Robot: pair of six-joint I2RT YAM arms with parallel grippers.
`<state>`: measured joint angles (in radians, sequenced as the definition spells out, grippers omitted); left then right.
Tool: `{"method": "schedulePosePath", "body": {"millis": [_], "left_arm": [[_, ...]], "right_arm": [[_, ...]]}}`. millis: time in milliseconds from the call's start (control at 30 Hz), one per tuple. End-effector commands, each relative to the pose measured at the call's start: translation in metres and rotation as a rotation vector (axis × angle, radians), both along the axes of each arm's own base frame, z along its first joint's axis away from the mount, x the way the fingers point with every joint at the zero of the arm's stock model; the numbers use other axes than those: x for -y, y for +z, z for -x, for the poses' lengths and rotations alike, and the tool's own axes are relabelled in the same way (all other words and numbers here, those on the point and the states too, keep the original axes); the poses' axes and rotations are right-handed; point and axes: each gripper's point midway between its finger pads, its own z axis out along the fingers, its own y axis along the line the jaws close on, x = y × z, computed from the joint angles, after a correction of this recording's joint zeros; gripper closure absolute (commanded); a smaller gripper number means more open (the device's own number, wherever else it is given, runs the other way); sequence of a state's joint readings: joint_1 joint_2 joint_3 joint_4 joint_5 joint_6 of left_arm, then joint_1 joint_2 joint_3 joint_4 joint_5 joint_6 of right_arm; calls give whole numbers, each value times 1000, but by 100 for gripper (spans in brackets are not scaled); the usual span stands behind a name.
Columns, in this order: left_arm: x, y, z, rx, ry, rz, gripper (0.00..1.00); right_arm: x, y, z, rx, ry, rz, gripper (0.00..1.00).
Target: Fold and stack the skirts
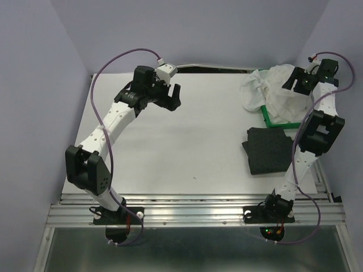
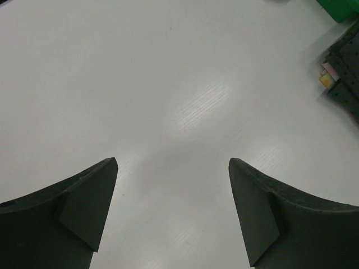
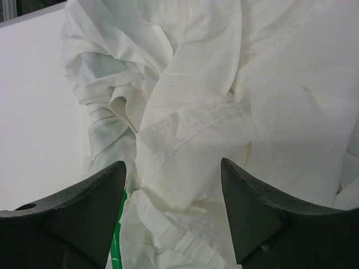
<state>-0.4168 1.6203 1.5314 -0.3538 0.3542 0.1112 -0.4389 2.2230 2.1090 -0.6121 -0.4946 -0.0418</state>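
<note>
A crumpled white skirt lies heaped over the green tray at the back right. My right gripper hovers above it, open. In the right wrist view the white skirt fills the frame beneath my right gripper, with nothing pinched between the fingers. A dark charcoal skirt lies folded on the table in front of the tray. My left gripper hangs open over the bare back-middle of the table. In the left wrist view my left gripper holds nothing, and the charcoal skirt shows at the right edge.
The white table is walled by lilac panels on three sides. A sliver of the green tray's rim shows under the white cloth, and its corner appears in the left wrist view. A metal rail runs along the near edge.
</note>
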Motion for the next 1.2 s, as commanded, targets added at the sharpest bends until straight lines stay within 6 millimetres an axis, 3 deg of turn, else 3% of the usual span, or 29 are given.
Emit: {"method": "schedulePosePath", "body": {"millis": [0, 267, 367, 633, 1000, 1167], "left_arm": [[-10, 10, 26, 32, -77, 35, 8], [-9, -18, 43, -77, -138, 91, 10], [-9, -23, 41, -111, -145, 116, 11], [-24, -27, 26, -157, -108, 138, 13], [-36, -37, 16, -218, -80, 186, 15], [-37, -42, 16, -231, -73, 186, 15]], "right_arm": [[-18, 25, -35, 128, 61, 53, 30], [-38, 2, -64, 147, 126, 190, 39], [-42, -5, -71, 155, 122, 181, 44], [-69, -28, -78, 126, 167, 163, 44], [-69, -56, -85, 91, 162, 167, 49], [-76, -52, -93, 116, 173, 159, 55]]}}
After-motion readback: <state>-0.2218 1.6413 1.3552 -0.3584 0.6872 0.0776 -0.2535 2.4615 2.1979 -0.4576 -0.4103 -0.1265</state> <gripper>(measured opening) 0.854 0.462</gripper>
